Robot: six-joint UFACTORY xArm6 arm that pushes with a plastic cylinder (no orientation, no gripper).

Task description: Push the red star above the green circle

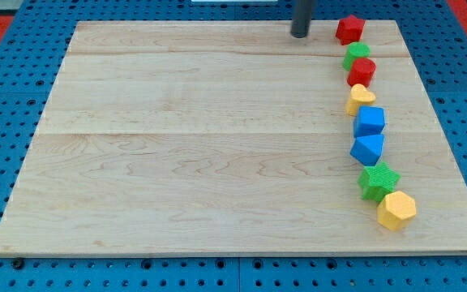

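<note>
The red star (349, 29) lies at the view's top right of the wooden board (177, 146). The green circle (357, 55) sits just below it, slightly to the right, close to it or touching. My tip (299, 35) is at the top edge of the board, left of the red star with a gap between them. It touches no block.
Below the green circle a column of blocks runs down the right side: a red circle (362, 72), a yellow heart (360, 99), a blue cube (370, 122), a blue triangle-like block (368, 149), a green star (378, 180), a yellow hexagon (396, 210).
</note>
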